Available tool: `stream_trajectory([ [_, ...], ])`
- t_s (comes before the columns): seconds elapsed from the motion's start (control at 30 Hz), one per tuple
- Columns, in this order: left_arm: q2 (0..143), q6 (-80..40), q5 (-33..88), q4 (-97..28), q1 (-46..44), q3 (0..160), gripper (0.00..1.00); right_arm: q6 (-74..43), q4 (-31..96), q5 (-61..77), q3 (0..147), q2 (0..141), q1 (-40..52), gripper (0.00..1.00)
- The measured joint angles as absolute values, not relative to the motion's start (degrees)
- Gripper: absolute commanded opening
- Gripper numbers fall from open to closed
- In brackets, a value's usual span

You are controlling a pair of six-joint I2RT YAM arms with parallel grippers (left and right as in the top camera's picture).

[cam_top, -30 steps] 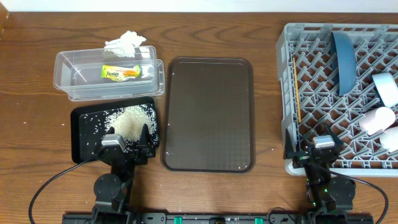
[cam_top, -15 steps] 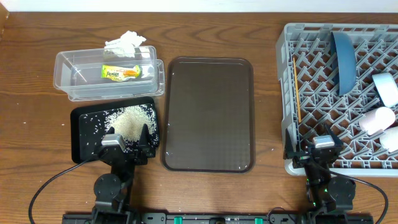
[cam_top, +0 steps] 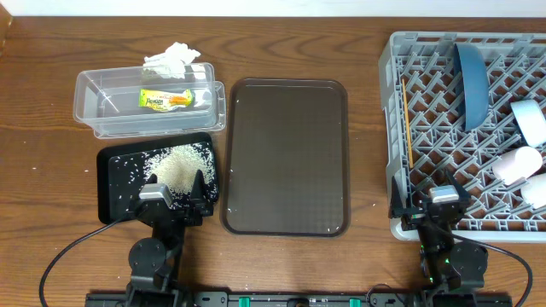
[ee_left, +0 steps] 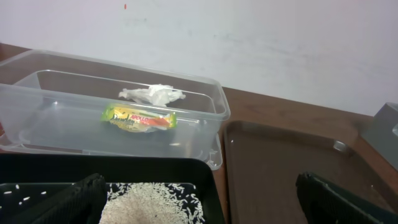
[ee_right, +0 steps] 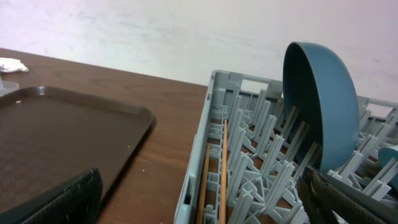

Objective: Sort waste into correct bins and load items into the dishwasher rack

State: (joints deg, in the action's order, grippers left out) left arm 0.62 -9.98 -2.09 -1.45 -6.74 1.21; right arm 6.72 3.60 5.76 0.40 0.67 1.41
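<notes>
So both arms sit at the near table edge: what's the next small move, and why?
Probably reach the left gripper toward the tissue. From overhead it seems to lie against the far rim of the clear tub, not inside beside the wrapper, and that gripper is open and nearer.

Your left gripper (cam_top: 177, 193) sits low and level, pointing forward, jaws spread wide. Your right gripper (cam_top: 428, 201) matches it: low, level, jaws wide apart. Both arms are folded back at the near edge, nothing held.
</notes>
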Motion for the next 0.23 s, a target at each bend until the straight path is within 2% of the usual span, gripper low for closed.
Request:
stream_trajectory([
  [0.23, 0.6, -10.0, -2.1, -1.5, -6.7, 1.2, 1.00, 6.7, 3.6, 5.8, 0.4, 0.7, 1.4, 0.99],
])
